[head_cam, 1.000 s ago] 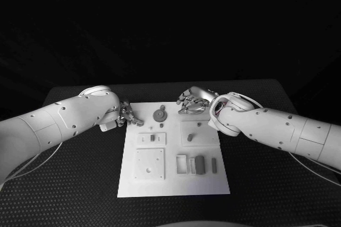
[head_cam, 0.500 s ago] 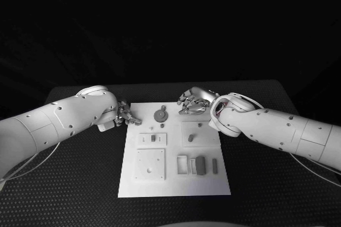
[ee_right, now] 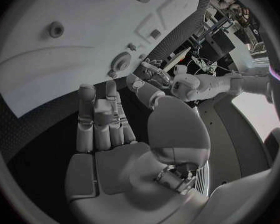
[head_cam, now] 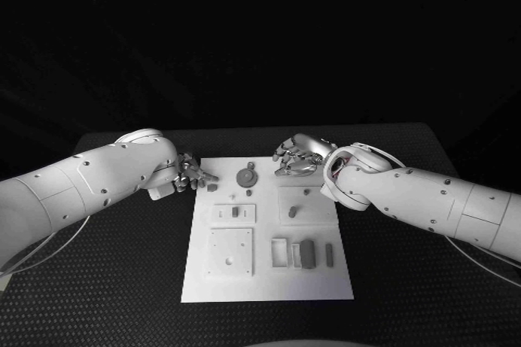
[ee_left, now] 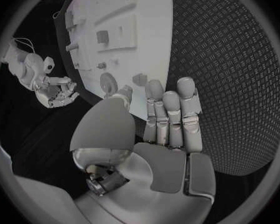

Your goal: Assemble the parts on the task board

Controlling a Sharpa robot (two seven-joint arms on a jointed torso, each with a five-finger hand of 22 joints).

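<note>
Fingers (ee_left: 171,117) of the left hand (head_cam: 187,174) lie straight, side by side, holding nothing, at the task board's (head_cam: 266,279) far left corner on the desk (head_cam: 402,287). Right hand (head_cam: 295,157) hovers loosely curled, empty, over the far edge. Round part (head_cam: 248,179) lies between them; approach slowly, squarely from above.

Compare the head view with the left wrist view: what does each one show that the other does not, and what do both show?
Head view alone: the length of the white left arm and the near end of the task board, with its row of upright parts.
Left wrist view alone: the left hand's palm side, fingers straight, holding nothing.
Both: the round part at the board's far end, and the right hand.
</note>
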